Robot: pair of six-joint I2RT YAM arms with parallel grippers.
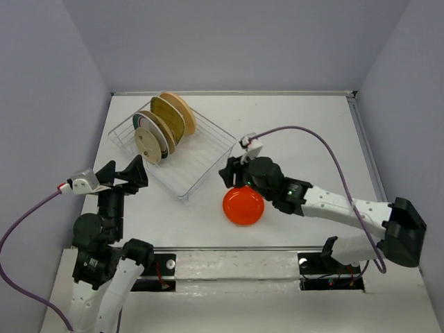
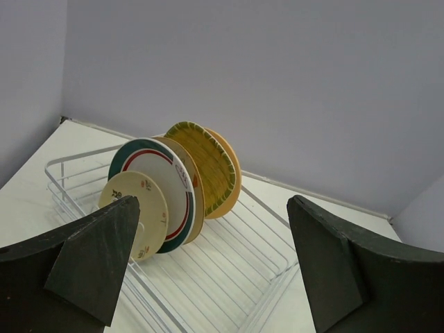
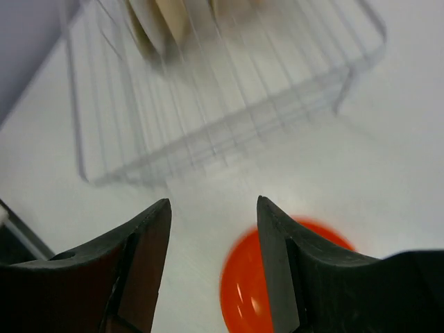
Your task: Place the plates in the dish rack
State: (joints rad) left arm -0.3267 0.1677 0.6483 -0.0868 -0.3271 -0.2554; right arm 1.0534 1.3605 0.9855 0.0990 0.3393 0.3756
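Right gripper (image 3: 211,208), jaws apart, hovered at edge of small round red-orange plate (image 1: 243,206); best to pinch rim squarely before tilting into white wire rack (image 1: 229,143).

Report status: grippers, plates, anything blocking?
Left gripper open, empty, facing dish rack. Right gripper open, over red-orange plate, which lies flat outside the rack. Five plates upright in rack. Nothing seen in the way.

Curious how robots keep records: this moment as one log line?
rack: five plates upright | red plate: on table | right gripper: open, near red plate | left gripper: open, empty
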